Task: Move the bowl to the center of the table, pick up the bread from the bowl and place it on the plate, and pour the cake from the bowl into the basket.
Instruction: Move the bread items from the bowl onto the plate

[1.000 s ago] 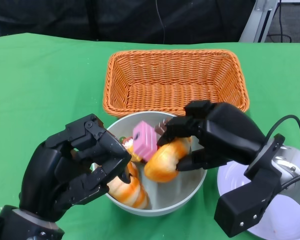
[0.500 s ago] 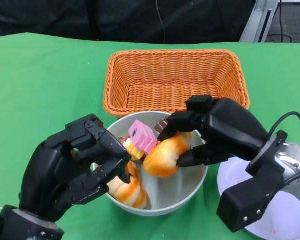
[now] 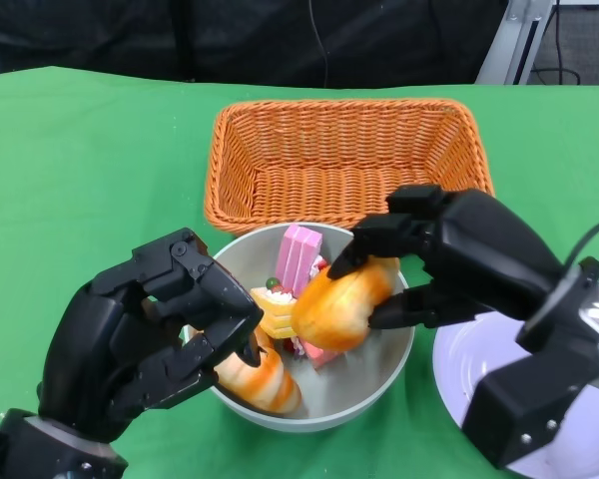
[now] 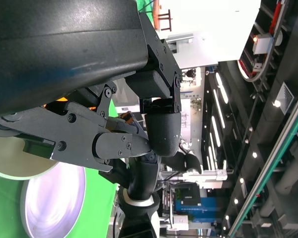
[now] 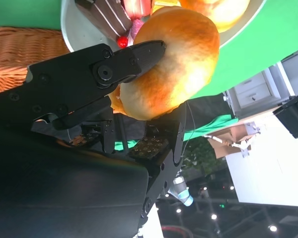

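The right robot hand (image 3: 449, 264) grasps the bread (image 3: 341, 303) above the bowl (image 3: 384, 374); the plate (image 3: 459, 364) lies just right of it.

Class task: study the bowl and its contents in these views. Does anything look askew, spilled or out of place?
Nothing has spilled. In the bowl the pink cake slice stands on end, tilted among the other pieces. The right hand holds one bread lifted above the bowl; the plate holds nothing yet.

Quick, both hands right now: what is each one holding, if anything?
Left hand: holds nothing, closed above the left side of the grey round bowl.
Right hand: holds the golden-brown bread roll, lifted above the bowl.
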You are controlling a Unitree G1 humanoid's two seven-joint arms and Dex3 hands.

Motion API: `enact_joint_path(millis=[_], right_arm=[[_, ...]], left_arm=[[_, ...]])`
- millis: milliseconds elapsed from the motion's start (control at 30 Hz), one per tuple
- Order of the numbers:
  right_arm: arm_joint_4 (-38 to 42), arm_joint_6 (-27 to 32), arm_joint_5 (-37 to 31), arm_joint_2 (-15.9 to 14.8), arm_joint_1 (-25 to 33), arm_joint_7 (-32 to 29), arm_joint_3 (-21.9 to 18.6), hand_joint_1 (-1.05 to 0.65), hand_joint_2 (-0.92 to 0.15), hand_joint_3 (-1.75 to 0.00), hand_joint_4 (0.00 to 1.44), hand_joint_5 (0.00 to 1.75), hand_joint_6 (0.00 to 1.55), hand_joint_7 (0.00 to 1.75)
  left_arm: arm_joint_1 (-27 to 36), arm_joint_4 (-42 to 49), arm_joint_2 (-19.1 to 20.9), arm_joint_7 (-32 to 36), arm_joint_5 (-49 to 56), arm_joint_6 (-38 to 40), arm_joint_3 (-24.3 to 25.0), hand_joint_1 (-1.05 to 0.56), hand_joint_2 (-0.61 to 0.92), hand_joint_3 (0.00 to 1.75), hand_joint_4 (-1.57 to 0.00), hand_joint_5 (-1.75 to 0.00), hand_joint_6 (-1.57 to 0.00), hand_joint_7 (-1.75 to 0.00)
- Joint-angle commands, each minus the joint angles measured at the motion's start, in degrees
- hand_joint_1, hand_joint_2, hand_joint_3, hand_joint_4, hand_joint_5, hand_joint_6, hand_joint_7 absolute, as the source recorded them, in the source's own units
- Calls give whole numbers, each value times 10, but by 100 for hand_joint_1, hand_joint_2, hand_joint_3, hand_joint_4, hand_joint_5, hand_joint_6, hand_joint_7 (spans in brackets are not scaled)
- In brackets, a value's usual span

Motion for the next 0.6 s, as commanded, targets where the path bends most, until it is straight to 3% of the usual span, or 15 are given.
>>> enact_joint_path(millis=[33, 600], right_arm=[[-43, 5, 28, -16, 28, 15, -25, -9, -89, -1, 62, 153, 71, 112], [-184, 86, 142, -10, 125, 69, -123, -12, -89, -2, 59, 157, 63, 122]], left_arm=[[0, 6, 9, -3, -4, -7, 9, -23, 92, 33, -75, -159, -77, -119], [3, 5, 9, -1, -9, 3, 7, -25, 92, 33, -76, -159, -77, -119]])
